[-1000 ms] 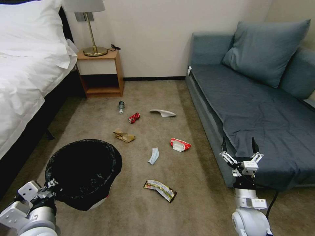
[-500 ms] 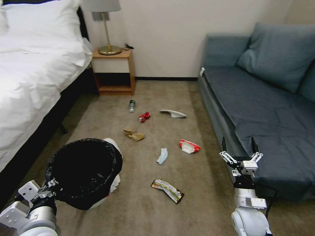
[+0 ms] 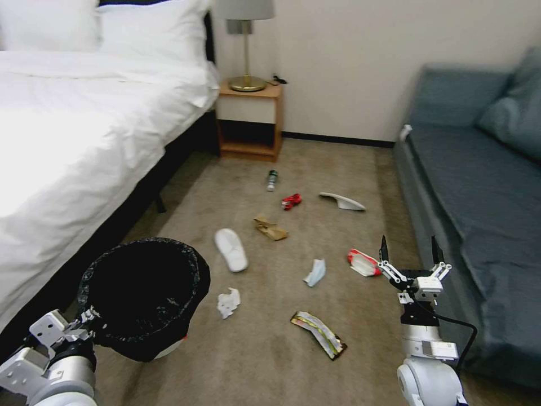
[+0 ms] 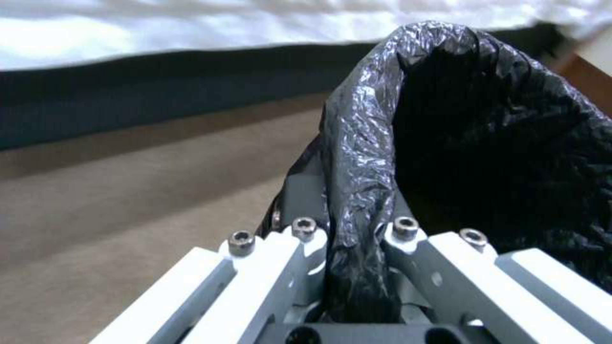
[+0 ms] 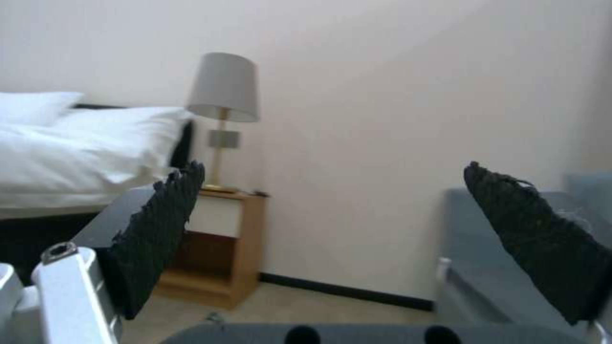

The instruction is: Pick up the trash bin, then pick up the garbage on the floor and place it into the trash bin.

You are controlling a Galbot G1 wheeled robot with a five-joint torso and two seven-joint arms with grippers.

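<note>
Holding the bin [image 3: 143, 296] by its rim, the left gripper [image 4: 347, 239] has its jaws pinched on the folded black liner [image 4: 363, 157] and the plastic edge beneath it. The bin hangs beside the bed [image 3: 73, 141], mouth up. It looks light and fairly stiff; the liner is thin and slick, so the grip should include the rim, not film alone. The right gripper [image 3: 409, 265] is raised near the sofa [image 3: 479, 208], jaws spread wide and empty. Garbage lies on the carpet between bin and sofa:
- tissue [image 3: 228, 301] and slipper [image 3: 231, 250], nearest the bin; soft, take across the middle.
- wrapper [image 3: 318, 334] and mask [image 3: 315, 272]; flat and limp, pinch a raised edge.
- can [image 3: 291, 201] and bottle [image 3: 272, 180], far from the bin; rigid, may roll, grasp across the body.
</note>
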